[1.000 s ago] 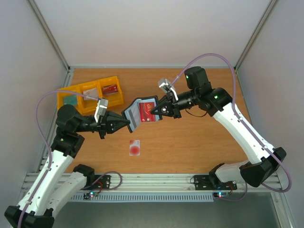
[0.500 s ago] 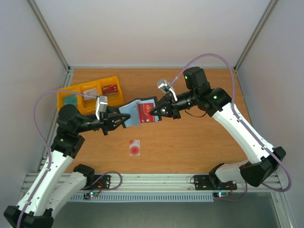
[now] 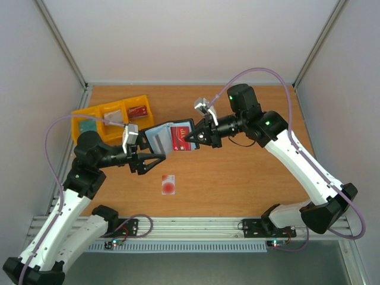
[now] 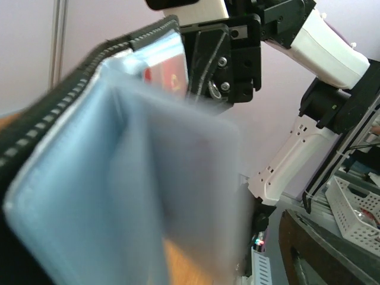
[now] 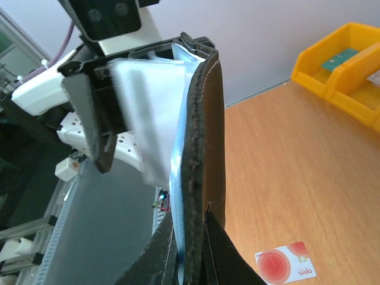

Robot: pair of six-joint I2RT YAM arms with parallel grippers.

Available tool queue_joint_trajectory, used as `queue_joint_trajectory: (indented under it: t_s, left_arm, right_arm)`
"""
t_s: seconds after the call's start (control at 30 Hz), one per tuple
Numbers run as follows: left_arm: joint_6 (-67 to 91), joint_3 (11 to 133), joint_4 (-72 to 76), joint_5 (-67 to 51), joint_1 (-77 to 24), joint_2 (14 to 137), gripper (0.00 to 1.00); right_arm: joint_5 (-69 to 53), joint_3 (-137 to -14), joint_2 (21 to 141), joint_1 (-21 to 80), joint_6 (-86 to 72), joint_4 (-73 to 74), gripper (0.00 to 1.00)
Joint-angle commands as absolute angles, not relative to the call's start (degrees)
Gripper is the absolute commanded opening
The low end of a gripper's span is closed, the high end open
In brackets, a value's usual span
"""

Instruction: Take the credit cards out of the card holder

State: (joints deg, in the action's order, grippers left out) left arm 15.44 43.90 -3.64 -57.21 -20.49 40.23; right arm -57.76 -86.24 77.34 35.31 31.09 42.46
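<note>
While aloft, holder (image 3: 157, 138) near yellow bins (image 3: 148, 113).

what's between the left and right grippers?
The open card holder, a red card in its pocket. The right gripper pinches one side; the left gripper stands open at the other. Top view.

- Surface: a flat orange-brown wooden table (image 3: 249, 178), walled by pale panels at the back and on both sides.
- Far-left area: a row of three joined yellow bins (image 3: 135, 100) stands directly on the wood, set at a slight angle to the back edge.
- Bin contents, left to right: a teal card (image 3: 88, 125), a whitish card (image 3: 113, 115), a red card (image 3: 138, 110).
- Near-centre area: one white card with a red circle (image 3: 169, 184) lies flat and face up on the bare wood, well apart from the bins.
</note>
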Motion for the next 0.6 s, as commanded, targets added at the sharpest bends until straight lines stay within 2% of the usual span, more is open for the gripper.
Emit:
queue_joint_trajectory:
  t_s: [0.0, 0.03, 0.13, 0.37, 0.57]
  left_arm:
    - [14.03, 43.73, -4.61, -58.01, -20.92, 39.08, 0.83]
    - [14.26, 43.7, -4.69, -56.93, -20.92, 39.1, 0.82]
    - [15.13, 44.02, -6.01, -51.82, -20.94, 39.59, 0.61]
    - [16.17, 44.4, -3.6, -57.92, -20.92, 39.09, 0.45]
    - [17.23, 46.28, -2.95, -62.8, -20.77, 38.42, 0.2]
  right_arm:
    - [-55.53, -87.52, 77.21, 35.46, 28.07, 39.32, 0.01]
    - [-56.12, -87.46, 77.37, 35.46, 27.9, 39.1, 0.01]
    - [-58.26, -87.13, 77.33, 35.55, 27.86, 38.51, 0.01]
    - [-58.27, -86.1, 76.55, 35.51, 30.29, 39.58, 0.01]
    - [-59.06, -86.21, 76.73, 35.4, 32.66, 41.59, 0.01]
